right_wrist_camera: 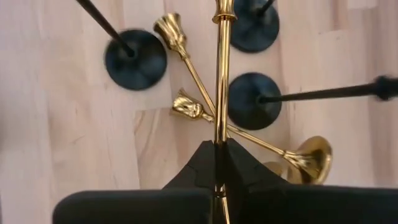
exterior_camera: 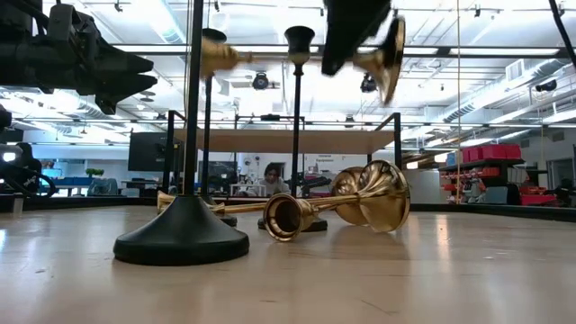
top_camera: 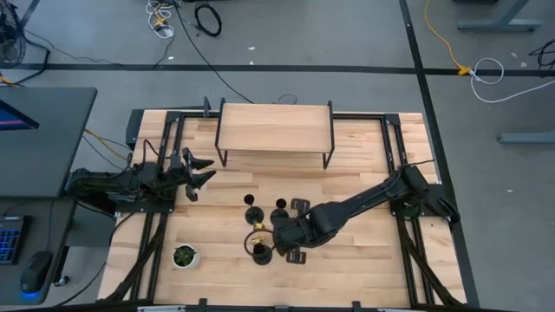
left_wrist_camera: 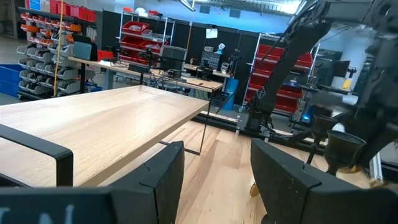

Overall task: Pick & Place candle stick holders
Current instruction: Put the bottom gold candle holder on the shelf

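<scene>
My right gripper (right_wrist_camera: 219, 149) hangs over the table's middle (top_camera: 288, 236), shut on a gold candle stick holder (exterior_camera: 270, 59) held in the air. Two more gold holders (right_wrist_camera: 189, 68) (right_wrist_camera: 255, 140) lie on their sides on the table beneath it, crossing each other. They also show in the low view (exterior_camera: 369, 193). Three black holders (top_camera: 253, 212) (top_camera: 280, 214) (top_camera: 260, 254) stand upright on their round bases around them. My left gripper (top_camera: 201, 173) is open and empty at the table's left, near the wooden shelf; its open fingers show in the left wrist view (left_wrist_camera: 214, 180). My right gripper pinches the gold holder's slim stem (right_wrist_camera: 219, 134) between its two fingers, nearer the flared base (exterior_camera: 391, 56) than the cup (exterior_camera: 211, 54). The fingers come from above, pointing down, across the stem. The holder lies level, lifted clear, well above the table and the other holders.
A low wooden shelf on black legs (top_camera: 276, 130) stands at the table's far middle. A small white pot with a green plant (top_camera: 184, 256) sits near the front left. Bare tabletop lies at the front right (top_camera: 364, 260).
</scene>
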